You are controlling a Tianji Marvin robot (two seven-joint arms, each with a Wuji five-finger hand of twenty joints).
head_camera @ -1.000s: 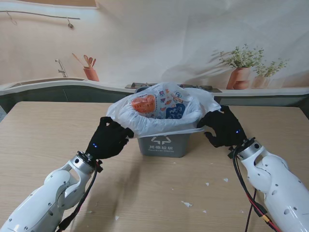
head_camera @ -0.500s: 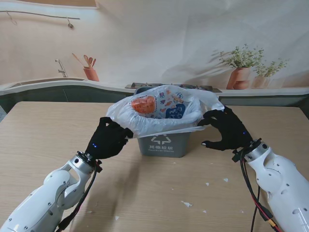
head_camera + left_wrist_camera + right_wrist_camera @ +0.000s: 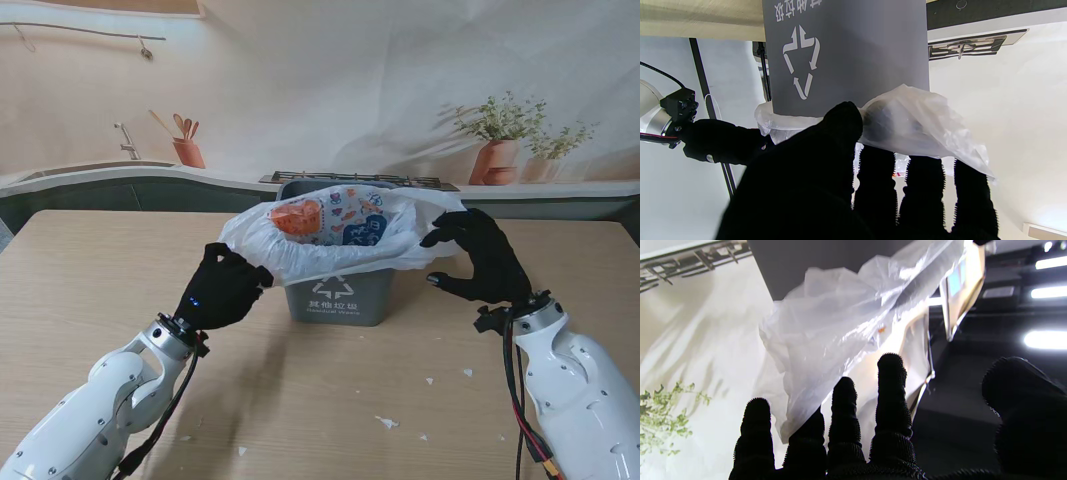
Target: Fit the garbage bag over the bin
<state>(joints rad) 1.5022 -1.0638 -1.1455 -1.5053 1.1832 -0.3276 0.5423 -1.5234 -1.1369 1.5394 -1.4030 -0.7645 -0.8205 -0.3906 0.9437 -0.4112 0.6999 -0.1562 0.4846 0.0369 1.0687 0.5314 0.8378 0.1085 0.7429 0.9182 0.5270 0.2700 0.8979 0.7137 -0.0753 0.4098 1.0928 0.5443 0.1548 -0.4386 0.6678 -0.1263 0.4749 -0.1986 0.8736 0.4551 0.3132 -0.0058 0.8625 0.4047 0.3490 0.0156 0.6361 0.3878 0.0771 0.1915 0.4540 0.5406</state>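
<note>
- A wooden table [image 3: 90, 260] fills the lower half of the stand's view; behind it runs a printed kitchen backdrop with a tap [image 3: 126, 140] and a pot of utensils [image 3: 185, 145] at the upper left, a stove top [image 3: 300, 178] at centre, and two potted plants [image 3: 500, 140] at the upper right.
- The grey bin [image 3: 338, 292] stands at the centre of the frame, its front bearing a white recycling mark and lettering.
- The garbage bag [image 3: 300, 250], thin and clear white, lies spread across the bin's mouth, draped over the front rim; colourful print [image 3: 330, 220] shows on it.
- The left hand [image 3: 222, 287], in a black glove, is at centre left, closed on the bag's left edge; the left wrist view shows the thumb [image 3: 840, 123] pressing film against the fingers, right beside the bin wall [image 3: 846, 50].
- The right hand [image 3: 478, 258], at centre right, is spread wide, thumb well apart from the fingers [image 3: 890, 390]; the bag's right edge [image 3: 826, 340] hangs just over the fingertips, and it is not gripped.
- Small white scraps [image 3: 387, 422] lie on the table at the lower centre, well apart from the bin.
</note>
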